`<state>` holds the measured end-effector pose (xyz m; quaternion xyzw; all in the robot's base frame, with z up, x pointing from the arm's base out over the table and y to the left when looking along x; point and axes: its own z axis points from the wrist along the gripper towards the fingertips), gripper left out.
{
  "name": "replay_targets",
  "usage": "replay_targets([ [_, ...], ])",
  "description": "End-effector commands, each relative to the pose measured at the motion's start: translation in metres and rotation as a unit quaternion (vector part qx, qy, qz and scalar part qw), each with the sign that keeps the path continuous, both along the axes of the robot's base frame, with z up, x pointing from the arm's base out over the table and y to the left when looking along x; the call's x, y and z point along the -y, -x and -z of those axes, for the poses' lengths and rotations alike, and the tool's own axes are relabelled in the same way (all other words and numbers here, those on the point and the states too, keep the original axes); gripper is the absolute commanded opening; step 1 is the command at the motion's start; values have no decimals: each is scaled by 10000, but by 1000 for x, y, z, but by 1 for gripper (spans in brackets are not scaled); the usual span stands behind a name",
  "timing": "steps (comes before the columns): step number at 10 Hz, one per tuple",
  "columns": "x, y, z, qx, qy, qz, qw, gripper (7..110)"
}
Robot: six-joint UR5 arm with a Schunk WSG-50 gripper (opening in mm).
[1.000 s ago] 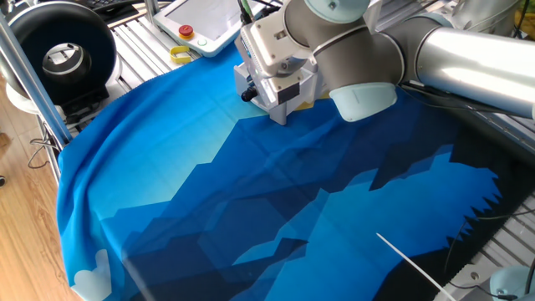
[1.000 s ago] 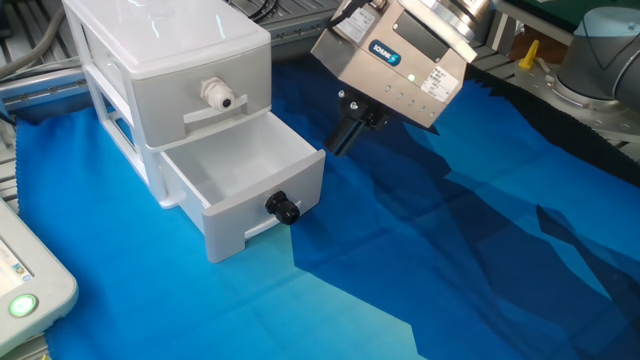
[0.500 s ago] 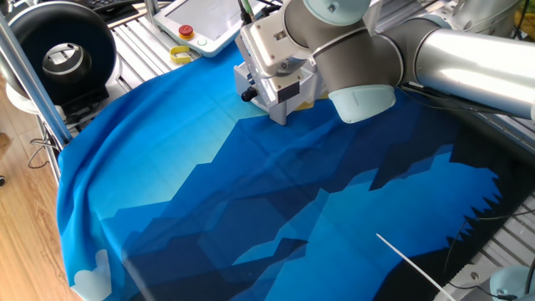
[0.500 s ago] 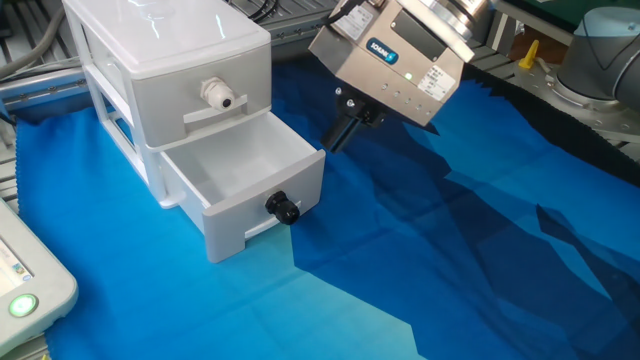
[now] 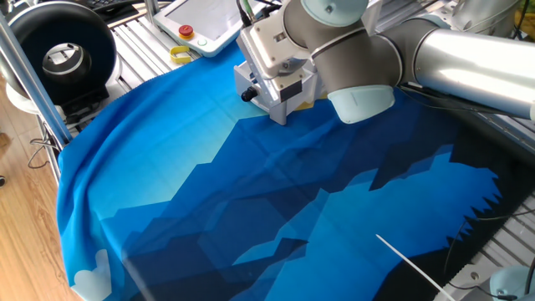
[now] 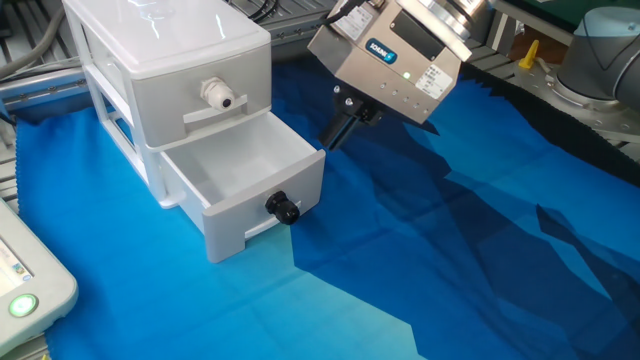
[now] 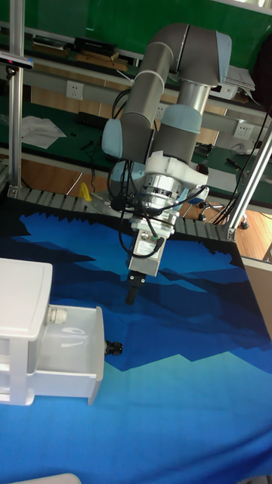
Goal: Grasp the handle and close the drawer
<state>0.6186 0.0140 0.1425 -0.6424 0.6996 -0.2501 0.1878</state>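
Note:
The white cabinet (image 6: pixel 165 60) stands at the left on the blue cloth. Its lower drawer (image 6: pixel 245 185) is pulled out and holds nothing. The handle (image 6: pixel 283 209) is a small black knob on the drawer's front panel; it also shows as the knob (image 7: pixel 113 347) in the tall fixed view and the knob (image 5: pixel 247 95) in one fixed view. My gripper (image 6: pixel 340 129) hangs in the air above and to the right of the drawer, its black fingers (image 7: pixel 133 288) together and holding nothing. It is apart from the knob. In one fixed view the gripper (image 5: pixel 280 113) hides most of the drawer.
The upper drawer has a white knob (image 6: pixel 216 94). A white pendant (image 5: pixel 205 18) with a red button (image 5: pixel 185 32) lies past the cloth's edge, beside a yellow piece (image 5: pixel 180 55). The same pendant, with a green light (image 6: pixel 22 303), sits at the lower left in another view. Metal posts (image 7: pixel 15 91) flank the table.
The gripper has shifted slightly left, toward the drawer, and stays shut. The drawer has not moved.

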Motion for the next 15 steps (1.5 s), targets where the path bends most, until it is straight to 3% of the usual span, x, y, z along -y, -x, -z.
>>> replay_targets([
  [1, 3, -1, -2, 33, 6, 29, 10000, 7],
  [11, -4, 0, 0, 1, -158, 27, 9999, 7],
  [13, 0, 11, 7, -274, -4, -71, 9996, 7],
  [15, -4, 27, 17, -665, -110, -64, 9977, 7],
])
